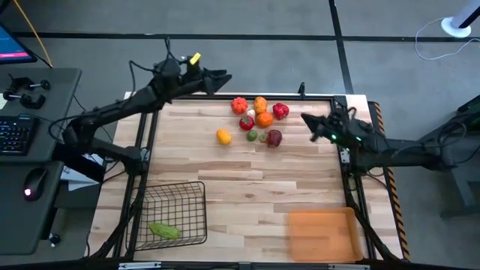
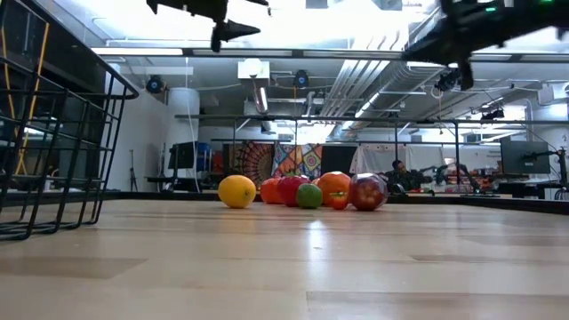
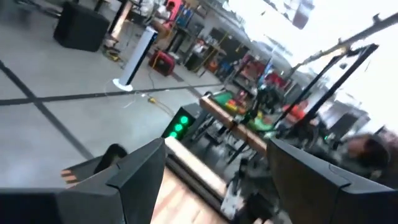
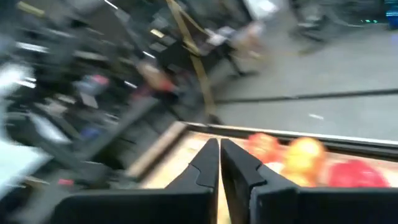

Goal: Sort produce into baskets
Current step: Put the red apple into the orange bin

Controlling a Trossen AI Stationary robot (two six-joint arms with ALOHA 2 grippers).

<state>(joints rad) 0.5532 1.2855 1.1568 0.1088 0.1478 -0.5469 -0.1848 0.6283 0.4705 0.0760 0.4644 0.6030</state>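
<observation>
One green piece (image 1: 164, 231) lies in the wire basket (image 1: 174, 215); the tray (image 1: 321, 234) is bare.
Remaining produce (image 1: 256, 118) is clustered at the surface's far edge. Left end effector (image 1: 223, 77) is spread, right end effector (image 1: 307, 118) closed; an outlying piece is best approached from above.

The left arm is stretched from the counter's left edge toward its far side; its tool (image 1: 222, 77) is held raised past the far edge, and in the left wrist view its two fingers (image 3: 134, 174) are seen spread well apart, with nothing between them. The right arm is brought in from the right edge, held raised; its tool (image 1: 306, 118) is pointed inward over the far right part of the counter; in the right wrist view its fingers (image 4: 205, 165) are pressed together, tips almost touching, nothing gripped.
</observation>
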